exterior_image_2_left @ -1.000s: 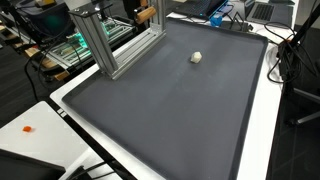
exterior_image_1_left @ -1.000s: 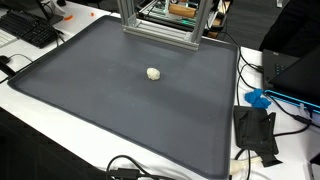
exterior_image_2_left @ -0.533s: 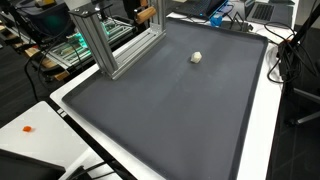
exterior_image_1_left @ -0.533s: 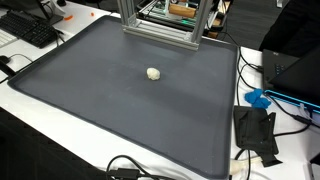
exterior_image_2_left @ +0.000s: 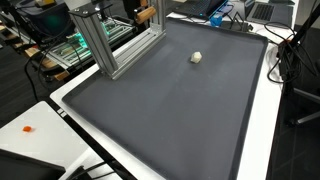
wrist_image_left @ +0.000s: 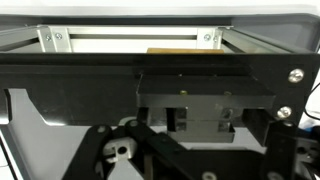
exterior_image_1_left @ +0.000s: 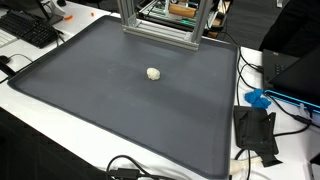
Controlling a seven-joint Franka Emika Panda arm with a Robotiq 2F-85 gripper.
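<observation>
A small whitish lump (exterior_image_1_left: 153, 73) lies alone near the middle of a large dark grey mat (exterior_image_1_left: 90, 100); it also shows in an exterior view (exterior_image_2_left: 197, 57) toward the mat's far side (exterior_image_2_left: 170, 110). The arm and gripper do not show in either exterior view. In the wrist view the gripper's dark body (wrist_image_left: 200, 120) fills the picture's centre, with black bars and linkages around it and a pale metal rail (wrist_image_left: 130, 38) above. Its fingertips do not show clearly, and nothing is seen held.
An aluminium frame (exterior_image_1_left: 160, 22) stands at the mat's far edge, also seen in an exterior view (exterior_image_2_left: 105, 40). A keyboard (exterior_image_1_left: 28, 28), cables (exterior_image_1_left: 130, 168), a black device (exterior_image_1_left: 257, 132) and a blue item (exterior_image_1_left: 258, 98) lie on the white table around the mat.
</observation>
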